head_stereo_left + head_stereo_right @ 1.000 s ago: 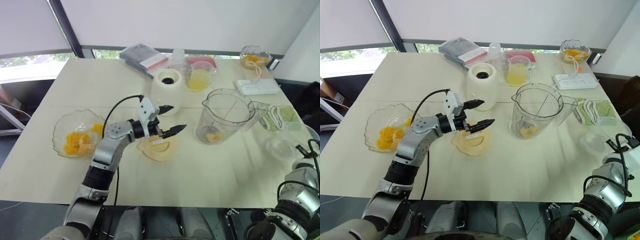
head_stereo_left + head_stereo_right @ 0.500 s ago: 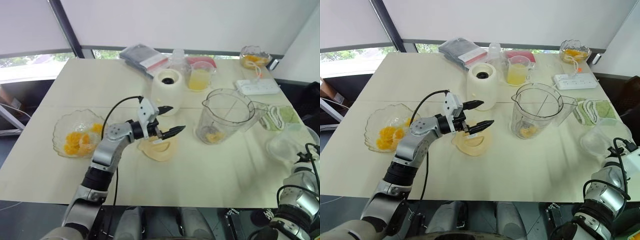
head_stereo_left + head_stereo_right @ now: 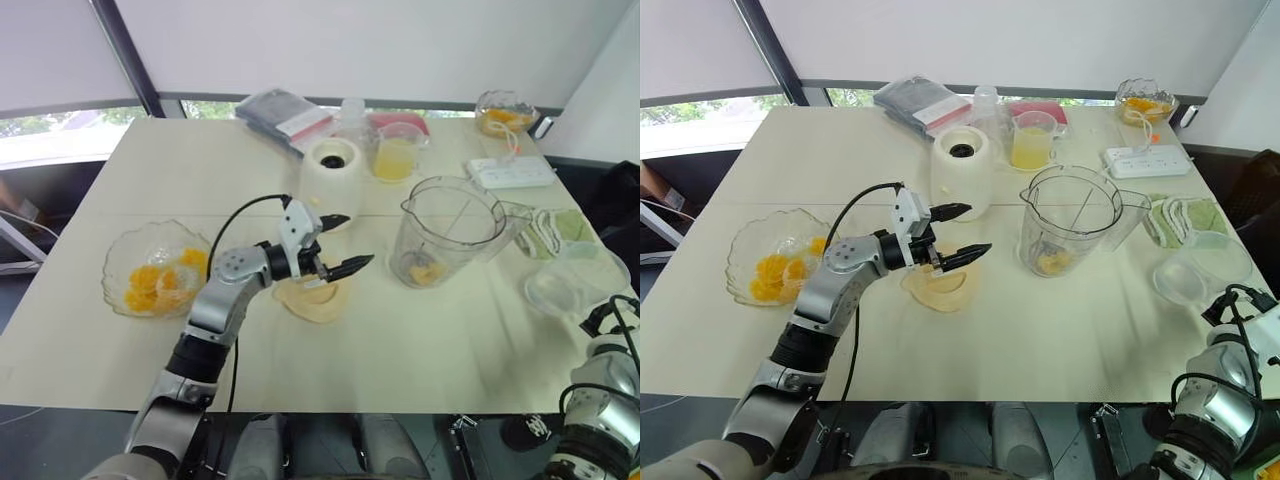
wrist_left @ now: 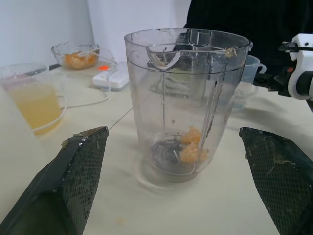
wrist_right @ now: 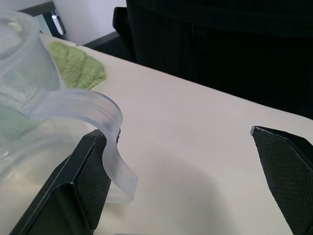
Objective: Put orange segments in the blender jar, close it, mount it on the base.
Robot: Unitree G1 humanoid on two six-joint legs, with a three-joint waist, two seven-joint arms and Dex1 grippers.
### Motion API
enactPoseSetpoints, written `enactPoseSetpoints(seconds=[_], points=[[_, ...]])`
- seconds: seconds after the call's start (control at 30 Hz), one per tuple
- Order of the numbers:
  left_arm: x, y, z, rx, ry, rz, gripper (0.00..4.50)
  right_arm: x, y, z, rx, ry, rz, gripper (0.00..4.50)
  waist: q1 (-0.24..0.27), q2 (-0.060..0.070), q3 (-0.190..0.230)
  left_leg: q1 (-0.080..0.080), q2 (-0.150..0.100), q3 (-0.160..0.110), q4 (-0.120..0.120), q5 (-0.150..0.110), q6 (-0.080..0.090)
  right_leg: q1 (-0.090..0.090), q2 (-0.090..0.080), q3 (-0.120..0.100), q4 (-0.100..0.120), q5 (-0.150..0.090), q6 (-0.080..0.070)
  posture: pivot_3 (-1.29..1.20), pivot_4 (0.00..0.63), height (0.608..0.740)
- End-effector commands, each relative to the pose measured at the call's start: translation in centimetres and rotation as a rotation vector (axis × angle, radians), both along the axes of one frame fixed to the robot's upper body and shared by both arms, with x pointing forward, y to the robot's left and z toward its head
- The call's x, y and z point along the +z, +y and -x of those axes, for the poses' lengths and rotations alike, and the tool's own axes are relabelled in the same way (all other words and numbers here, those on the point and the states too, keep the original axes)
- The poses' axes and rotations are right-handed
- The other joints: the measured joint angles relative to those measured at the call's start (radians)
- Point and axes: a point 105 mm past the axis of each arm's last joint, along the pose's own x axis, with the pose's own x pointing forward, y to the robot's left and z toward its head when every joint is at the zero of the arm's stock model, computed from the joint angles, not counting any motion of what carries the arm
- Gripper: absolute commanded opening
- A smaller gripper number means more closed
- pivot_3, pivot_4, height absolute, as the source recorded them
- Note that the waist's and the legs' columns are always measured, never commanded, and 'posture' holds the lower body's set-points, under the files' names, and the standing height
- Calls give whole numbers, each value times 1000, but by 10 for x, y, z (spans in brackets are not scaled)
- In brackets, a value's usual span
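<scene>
Freshly spread, the right claw [image 5: 186, 181] had let go of a clear plastic cup [image 3: 1195, 268], while the left claw [image 3: 958, 232], spread and empty, faced the blender jar [image 3: 1072, 222] holding orange segments [image 4: 191, 145] mid-tabletop [image 3: 1040, 340], lidding seemingly next.

Bright, even daylight from the windows at 12 o'clock leaves soft shadows on the table [image 3: 200, 160]; wrist views blur nearby.

No readable text anywhere (packets at the back too blurred)
</scene>
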Motion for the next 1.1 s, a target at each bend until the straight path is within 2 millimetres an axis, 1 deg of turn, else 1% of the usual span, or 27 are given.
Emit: enactPoseSetpoints(seconds=[0.03,0.23,0.4,0.53,0.67,0.77,0.8,0.87,0.9,0.93,1.03,1.1], points=[[13,-5,1,-17,-54,24,4500,17,0,4,-6,-40,42,4447,3,0,0,0,0,0,0,0,0,0,0,0,0,0,0,0,150,740],[13,-8,0,-21,-56,29,4500,24,12,4,51,-36,71,4447,8,0,0,0,0,0,0,0,0,0,0,0,0,0,0,0,150,740],[13,-11,-1,-27,-59,33,4500,34,24,4,90,-38,105,4447,7,0,0,0,0,0,0,0,0,0,0,0,0,0,0,0,150,740],[12,-11,-1,-31,-60,31,4500,41,31,12,93,-38,126,4447,8,0,0,0,0,0,0,0,0,0,0,0,0,0,0,0,150,740],[10,-9,-3,-38,-50,15,4500,54,61,28,169,-20,193,4447,9,0,0,-1,1,-1,0,0,0,0,1,-1,0,0,0,0,150,740],[10,-7,-6,-45,-54,0,4500,58,82,45,185,-21,181,4447,10,0,0,-1,3,-2,0,0,0,0,0,-1,0,0,0,0,150,740],[11,-6,-8,-46,-52,-6,4500,60,90,51,198,-16,183,4447,9,0,0,-1,3,-2,0,0,0,0,0,-1,0,-2,-3,0,150,740],[13,-3,-11,-52,-55,-23,4500,64,109,57,261,-10,188,4447,9,0,0,-1,2,-1,1,0,0,0,-1,-1,0,-2,-4,0,150,740],[14,-1,-12,-55,-53,-32,4500,67,121,57,319,-9,193,4447,10,0,0,-1,3,-1,1,0,0,0,0,-1,0,-2,-4,0,150,740],[15,1,-14,-61,-54,-49,4500,75,143,53,460,-15,209,4447,9,0,0,-1,3,-1,1,0,0,0,0,-1,0,-2,-4,0,150,740],[14,5,-18,-84,-44,-95,4500,88,190,49,759,-15,236,4447,9,0,0,-1,3,-2,0,0,0,0,0,-2,-1,-3,-4,0,150,740],[14,7,-20,-110,-37,-127,4500,94,211,51,923,-6,251,4447,11,-1,0,-1,3,-2,0,0,0,0,0,-2,-1,-3,-4,0,150,740]])
